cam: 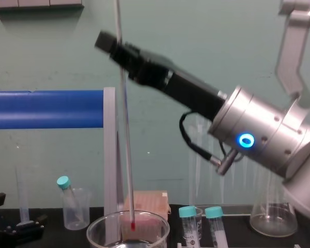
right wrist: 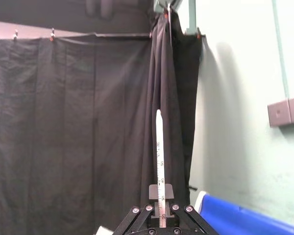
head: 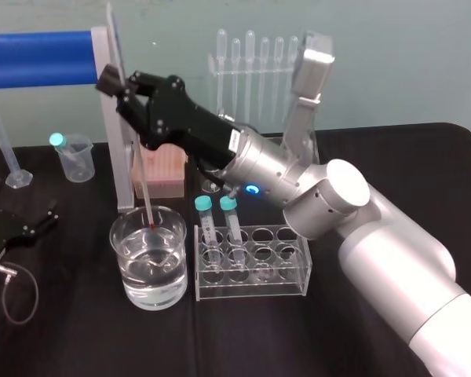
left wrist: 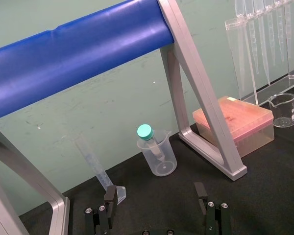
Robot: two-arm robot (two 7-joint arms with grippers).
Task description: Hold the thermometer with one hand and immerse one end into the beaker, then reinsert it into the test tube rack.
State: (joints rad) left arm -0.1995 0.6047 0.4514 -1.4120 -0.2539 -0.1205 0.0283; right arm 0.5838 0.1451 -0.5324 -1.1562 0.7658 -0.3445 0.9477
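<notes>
Head view shows the right gripper (head: 130,88) up high over the left part of the black desk (head: 78,338), past the test tube rack (head: 251,293). Its fingers are pinching the thermometer (head: 144,184), which stands almost straight up and leans just a little. The long glass thermometer goes down from the fingers into the big beaker (head: 124,271), and its red tip sits inside, below the thick round rim. The beaker has water in it, but I cannot tell if the tip is wet. The beaker stands just beside the rack, on its left. Two tubes (head: 203,203) with blue-green caps stand at the rack's left end. In the chest view the thermometer (cam: 126,150) runs up past the right gripper (cam: 112,42) and out the top, and its red end is up near the beaker's rim. In the right wrist view the fingers (right wrist: 153,192) squeeze the thermometer (right wrist: 159,161) from both sides. The left gripper (head: 38,221) lies low by the desk's left edge, well apart from the beaker. In the left wrist view its fingers (left wrist: 110,196) are spread wide with nothing between them.
</notes>
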